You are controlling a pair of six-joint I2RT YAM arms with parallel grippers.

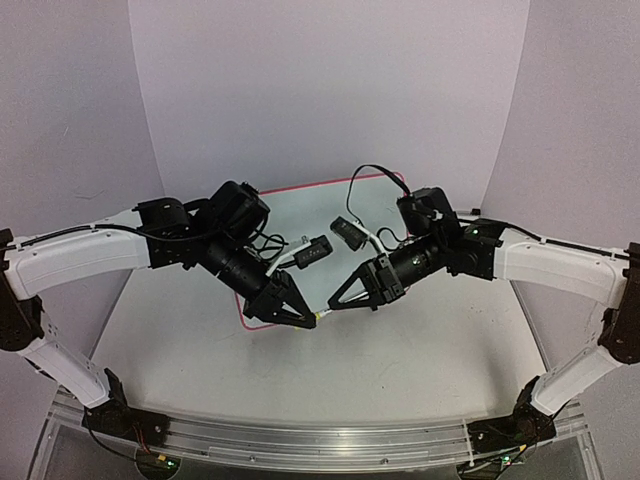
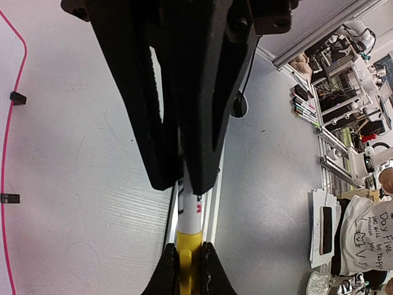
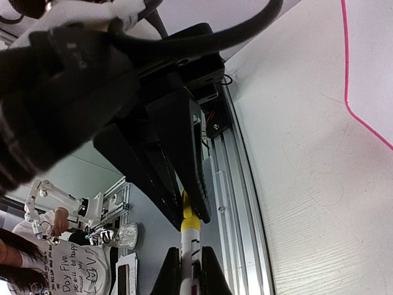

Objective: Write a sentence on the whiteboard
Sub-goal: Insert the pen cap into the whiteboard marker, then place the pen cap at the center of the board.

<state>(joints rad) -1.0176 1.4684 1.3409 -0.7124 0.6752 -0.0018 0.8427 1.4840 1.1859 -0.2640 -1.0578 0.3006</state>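
L gripper [image 2: 186, 270] is clamped shut on the yellow end of the marker [image 2: 190, 215]. R gripper [image 3: 186, 270] is closed on its white barrel, the part w/ red print. So the pen is pinched btwn both sets of fingertips, which point at each other nose to nose w/ only a short bit of pen showing between. From above the pen lies roughly level, L end a touch nearer. Both arms reach in from the sides, elbows out, wrists angled down twd the middle. The meeting point sits over the table [image 1: 400, 360], centre, about at the near edge of the whiteboard [image 1: 310, 210], closer to its near-left corner. The board lies flat on the far-centre of the table, its red-pink rim showing along the far side and at the near-left corner; the arms cover much of the rest. An alu rail [image 1: 320, 440] runs along the near table edge by the arm bases.
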